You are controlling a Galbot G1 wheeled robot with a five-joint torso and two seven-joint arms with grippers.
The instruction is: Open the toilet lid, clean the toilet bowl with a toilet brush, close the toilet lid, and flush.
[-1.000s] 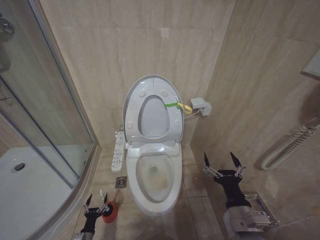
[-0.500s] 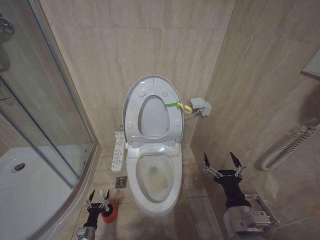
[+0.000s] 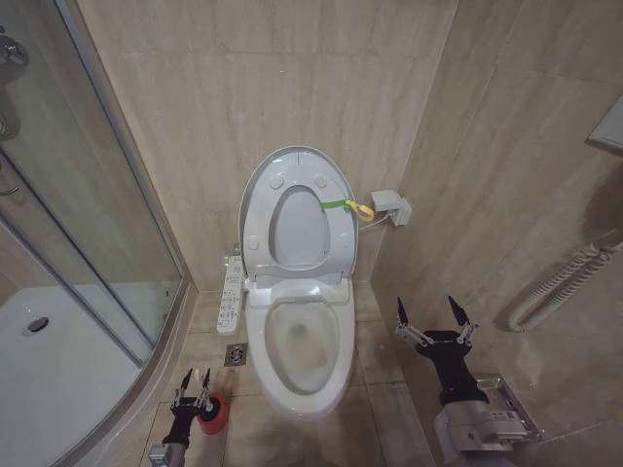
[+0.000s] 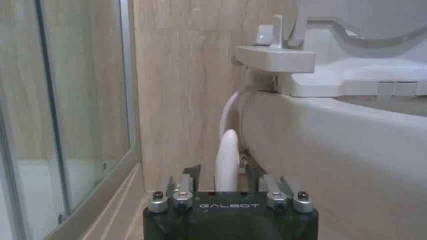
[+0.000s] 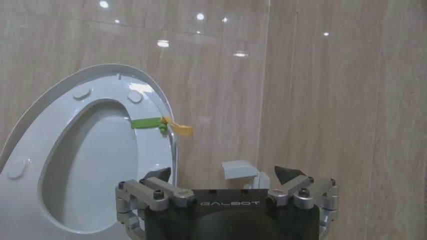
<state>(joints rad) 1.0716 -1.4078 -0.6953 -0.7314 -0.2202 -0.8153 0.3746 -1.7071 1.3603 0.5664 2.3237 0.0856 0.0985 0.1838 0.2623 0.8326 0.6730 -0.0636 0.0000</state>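
**Left gripper at the brush handle beside the open toilet**

"GALBOT" is printed in pale letters on the black body of both grippers, readable in each wrist view.

One toilet stands against the far wall. Its toilet lid (image 3: 295, 175) is raised, leaning back on the wall, long axis running up and down, with the ring seat (image 3: 300, 229) raised against it. A yellow-green loop (image 3: 352, 207) hangs from the right edge. The toilet bowl (image 3: 300, 342) lies open below, its long axis running near to far, with yellowish-brown stain inside.

One toilet brush (image 4: 227, 161) stands upright in a red cup (image 3: 215, 413) on the floor, near and left of the bowl, its white handle pointing up. The left gripper (image 3: 194, 382) hangs over the cup, its fingers narrowly parted on either side of the handle; whether they touch it cannot be told.

The right gripper (image 3: 429, 311) hovers right of the bowl, fingers spread wide and holding nothing.

A white control panel (image 3: 231, 295) juts from the toilet's left side.
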